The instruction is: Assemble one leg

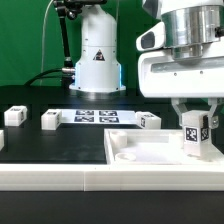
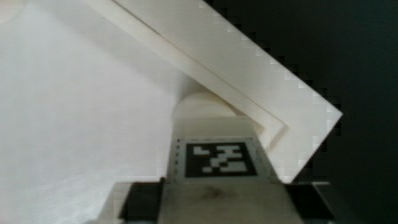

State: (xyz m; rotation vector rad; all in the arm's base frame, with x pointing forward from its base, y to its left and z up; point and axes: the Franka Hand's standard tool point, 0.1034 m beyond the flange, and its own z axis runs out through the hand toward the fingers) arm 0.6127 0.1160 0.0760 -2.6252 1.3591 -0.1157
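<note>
Exterior view: the white arm (image 1: 190, 45) fills the exterior view's right and reaches down over the black surface (image 1: 45, 148). Under it lies the large flat white panel (image 1: 145, 152) with recessed corners. Further back, the marker board (image 1: 95, 115) lies flat near the arm's base. Three loose blocks (image 1: 50, 120) with tags sit apart in a row across the surface. The pincer (image 1: 196, 122) is clamped on the leg (image 1: 195, 140), one finger on each side, holding it upright with its tag facing the camera over the panel's corner on the exterior view's right. In the wrist view the leg (image 2: 217, 158) sits between the fingers (image 2: 135, 203) above a rounded recess by the panel's (image 2: 89, 110) raised edge. I cannot tell whether it touches the panel.
</note>
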